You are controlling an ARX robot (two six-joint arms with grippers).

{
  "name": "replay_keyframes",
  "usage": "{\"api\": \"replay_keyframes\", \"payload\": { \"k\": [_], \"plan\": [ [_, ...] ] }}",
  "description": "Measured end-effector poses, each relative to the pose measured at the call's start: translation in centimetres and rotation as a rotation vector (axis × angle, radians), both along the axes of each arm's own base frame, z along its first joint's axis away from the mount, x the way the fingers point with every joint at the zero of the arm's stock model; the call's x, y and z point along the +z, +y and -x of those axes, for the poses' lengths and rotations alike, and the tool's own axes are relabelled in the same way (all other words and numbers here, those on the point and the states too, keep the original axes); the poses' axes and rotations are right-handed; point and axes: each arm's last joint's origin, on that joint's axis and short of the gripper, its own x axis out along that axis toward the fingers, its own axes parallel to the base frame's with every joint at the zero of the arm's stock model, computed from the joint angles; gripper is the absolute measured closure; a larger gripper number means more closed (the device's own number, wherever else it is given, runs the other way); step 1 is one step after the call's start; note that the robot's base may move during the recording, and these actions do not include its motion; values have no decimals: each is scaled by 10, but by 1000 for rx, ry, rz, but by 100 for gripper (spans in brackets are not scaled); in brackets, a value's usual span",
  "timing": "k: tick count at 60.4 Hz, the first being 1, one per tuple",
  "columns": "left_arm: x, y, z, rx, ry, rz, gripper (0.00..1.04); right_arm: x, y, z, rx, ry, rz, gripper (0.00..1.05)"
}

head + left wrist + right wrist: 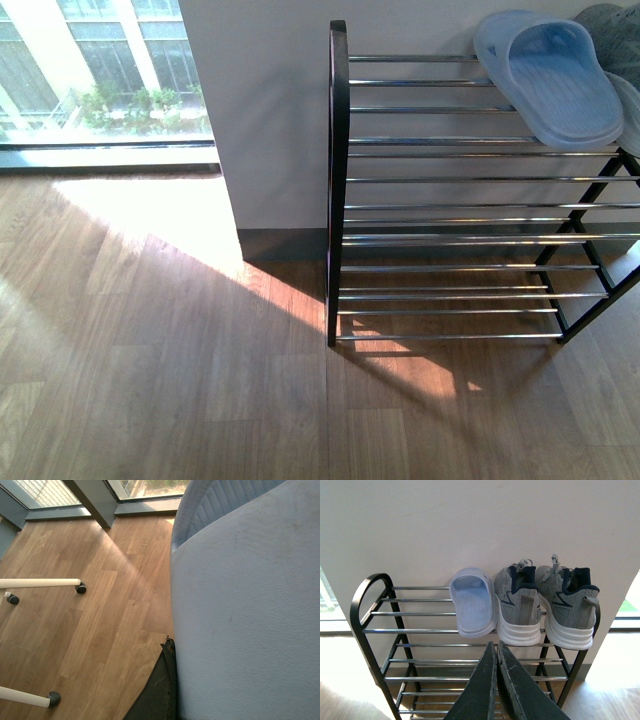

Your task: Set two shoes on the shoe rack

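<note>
Right wrist view: both sneakers [542,605] on rack [375,630] top; right claw [497,652] clenched, left unclear.

Neither arm visible from the front camera; both shown only by their own wrist cameras.

Right arm's dark, matt black two-fingered tool [496,655] raised and aimed straight ahead, its two long tapering fingers [479,690] pressed together tip to tip with only a hairline seam between them, nothing gripped. Finger surfaces scuffed and dusty, widening toward the camera. Left arm's black tool [162,685] seen only as one dark, worn wedge-shaped finger at the lower edge of its wrist view, tip pointing away from the lens; second finger hidden, so unclear whether closed or parted, and no grasp discernible.
</note>
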Motion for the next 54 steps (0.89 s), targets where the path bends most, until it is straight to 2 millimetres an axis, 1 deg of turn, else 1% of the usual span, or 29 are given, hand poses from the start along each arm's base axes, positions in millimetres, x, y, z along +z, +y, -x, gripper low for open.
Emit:
{"api": "replay_keyframes", "payload": {
  "k": [28,33,37,50,52,54],
  "plan": [
    [0,0,0,0,0,0,103,0,0,11,0,-1,0,103],
    [0,0,0,0,0,0,103,-5,0,18,0,34,0,103],
    [0,0,0,0,0,0,103,-4,0,22,0,10,0,103],
    [0,0,0,0,0,0,103,-3,0,23,0,5,0,103],
    [0,0,0,1,0,0,103,-3,0,23,0,5,0,102],
    [0,0,0,0,0,0,103,-3,0,23,0,5,0,97]
  ]
}}
